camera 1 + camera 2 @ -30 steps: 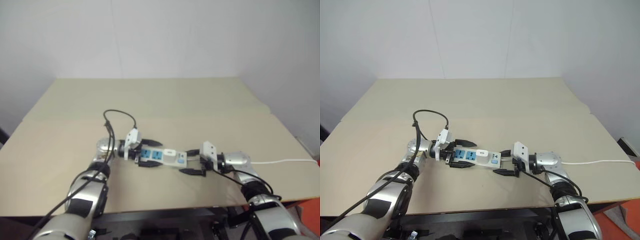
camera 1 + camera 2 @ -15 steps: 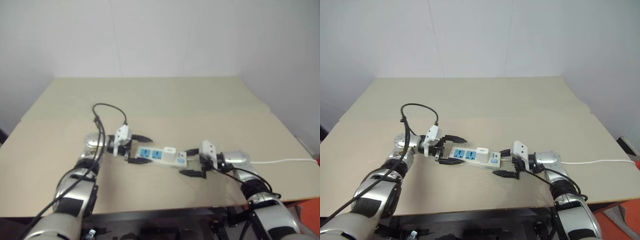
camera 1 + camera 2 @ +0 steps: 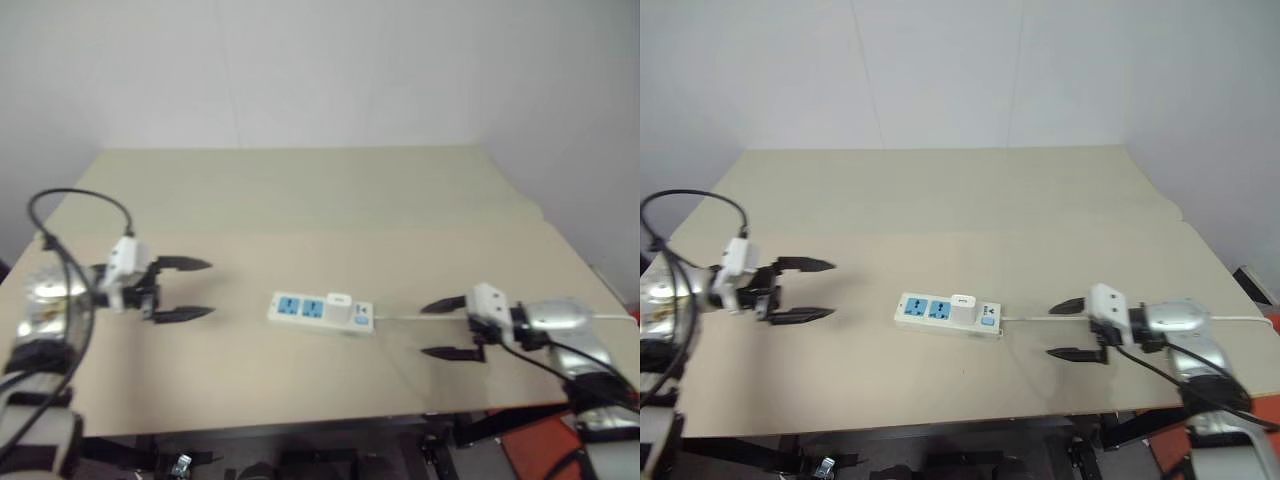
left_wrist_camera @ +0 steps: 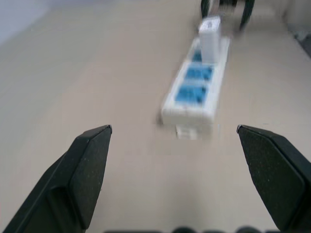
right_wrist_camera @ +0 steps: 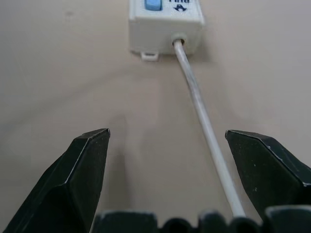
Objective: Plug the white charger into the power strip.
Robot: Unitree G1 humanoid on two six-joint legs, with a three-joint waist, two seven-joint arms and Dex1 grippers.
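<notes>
**Inspector A:** We find the small white rounded plastic charger standing upright in the socket nearest the switch end of the long flat white power strip; two blue socket faces stay free. We judge the plugging step done.

**Inspector B:** Agreed. The left gripper hovers well apart from the strip's free end, jaws spread and empty. The right gripper hovers near the switch end, jaws spread either side of the thin white cord, pinching nothing.

**Inspector A:** The strip lies flat on the tan surface, between both sets of jaws.

**Inspector B:** Next move, in our judgement: only clearing the arms without snagging that cord.
</notes>
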